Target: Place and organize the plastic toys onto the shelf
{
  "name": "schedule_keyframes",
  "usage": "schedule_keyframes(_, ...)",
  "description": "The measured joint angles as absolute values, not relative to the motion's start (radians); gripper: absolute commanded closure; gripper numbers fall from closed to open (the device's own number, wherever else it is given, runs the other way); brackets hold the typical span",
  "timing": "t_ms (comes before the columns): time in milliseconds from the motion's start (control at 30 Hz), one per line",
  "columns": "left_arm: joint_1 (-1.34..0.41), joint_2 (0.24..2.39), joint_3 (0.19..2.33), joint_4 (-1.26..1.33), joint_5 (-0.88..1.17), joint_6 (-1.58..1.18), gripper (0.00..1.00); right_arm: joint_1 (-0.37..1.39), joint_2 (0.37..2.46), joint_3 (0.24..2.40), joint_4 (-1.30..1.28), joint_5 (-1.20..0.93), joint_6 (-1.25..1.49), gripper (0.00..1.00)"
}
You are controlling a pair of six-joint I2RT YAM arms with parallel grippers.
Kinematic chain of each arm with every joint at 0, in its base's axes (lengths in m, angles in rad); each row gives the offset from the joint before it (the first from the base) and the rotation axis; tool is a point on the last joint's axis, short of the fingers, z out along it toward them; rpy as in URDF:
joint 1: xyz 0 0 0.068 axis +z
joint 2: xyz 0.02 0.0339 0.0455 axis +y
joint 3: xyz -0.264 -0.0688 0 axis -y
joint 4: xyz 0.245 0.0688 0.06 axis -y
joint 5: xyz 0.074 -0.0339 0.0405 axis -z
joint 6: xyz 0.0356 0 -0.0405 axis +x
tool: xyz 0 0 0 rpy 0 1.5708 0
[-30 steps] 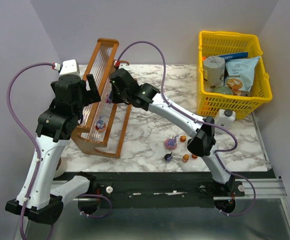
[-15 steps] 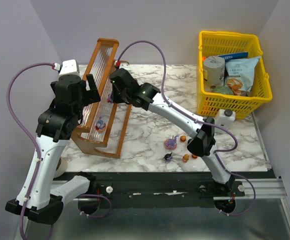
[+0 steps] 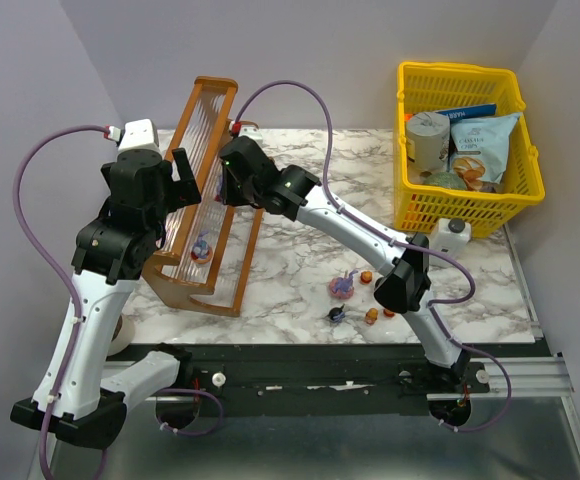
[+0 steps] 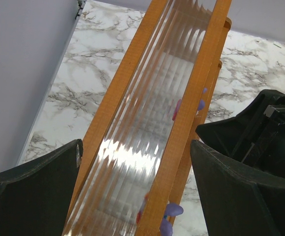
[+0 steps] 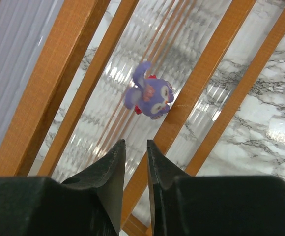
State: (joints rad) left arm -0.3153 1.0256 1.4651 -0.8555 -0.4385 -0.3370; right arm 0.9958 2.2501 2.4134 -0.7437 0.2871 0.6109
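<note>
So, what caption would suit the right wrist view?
Purple toy on the shelf's ribbed tier; right gripper close by, slightly parted and empty.

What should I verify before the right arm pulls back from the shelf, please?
1. Purple toy resting on a shelf tier: ok.
2. Right jaws parted, nothing between them: ok.
3. Purple toy standing upright: cannot tell.
4. Left jaws wide open over the shelf, not touching it: ok.
5. All toys shelved: not ok; several loose toys lie on the table.
</note>
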Motion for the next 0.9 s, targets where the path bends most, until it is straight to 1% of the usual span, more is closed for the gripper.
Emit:
schedule_keyframes(167,-0.315,1.021,1.465,-0.855,-0.439,-0.337,0.01,0.996,2.250,2.413,-0.719,0.287,0.612,0.67)
schedule_keyframes(267,-0.315,1.018,1.465,-0.855,-0.439,-0.337,0.01,0.996,2.250,2.405,-0.703,0.287,0.613,0.64)
schedule_keyframes(367,-0.315,1.018,1.465,-0.855,-0.439,-0.337,0.01,0.996,2.250,2.390,-0.696,0.287,0.614,0.58)
schedule_keyframes(500,-0.315,1.018,1.465,-0.855,-0.437,-0.336,0.01,0.996,2.243,2.353,-0.693,0.287,0.614,0.47)
schedule_keyframes(567,-0.315,1.018,1.465,-0.855,-0.432,-0.332,0.01,0.996,2.218,2.302,-0.690,0.287,0.614,0.44)
schedule_keyframes(733,-0.315,1.010,1.461,-0.845,-0.388,-0.321,0.01,0.992,2.076,2.132,-0.690,0.291,0.614,0.37)
schedule_keyframes(900,-0.315,1.000,1.456,-0.825,-0.321,-0.309,0.01,0.951,1.821,1.894,-0.675,0.267,0.612,0.29)
